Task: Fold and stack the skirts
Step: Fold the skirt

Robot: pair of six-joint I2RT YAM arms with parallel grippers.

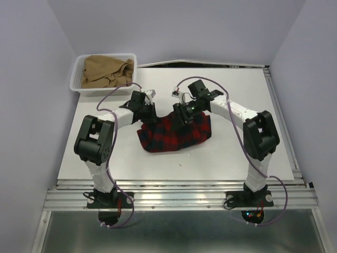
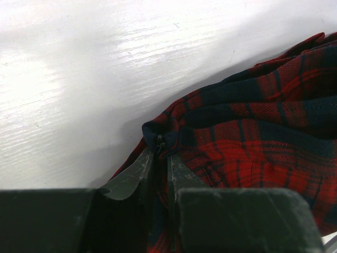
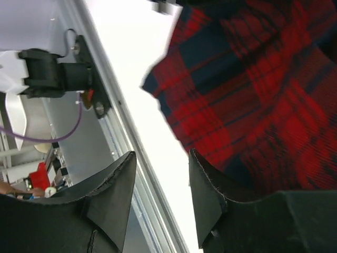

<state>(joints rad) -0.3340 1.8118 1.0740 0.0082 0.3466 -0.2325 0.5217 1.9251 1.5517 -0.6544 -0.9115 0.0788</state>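
Observation:
The red-and-navy tartan skirt [image 1: 176,132] lies bunched in the middle of the white table. My left gripper [image 1: 148,112] is at its far left corner, shut on the dark waistband edge [image 2: 160,141] beside the zip. My right gripper [image 1: 183,112] hovers over the skirt's far edge; its fingers [image 3: 113,182] stand apart with nothing between them, and the plaid cloth [image 3: 253,95] lies beside and beyond them. The tan-brown skirt [image 1: 107,71] lies crumpled in the white mesh basket [image 1: 131,66] at the far left.
The basket stands at the table's far left corner by the wall. A metal rail [image 1: 179,184] runs along the near edge by the arm bases. Walls close in on three sides.

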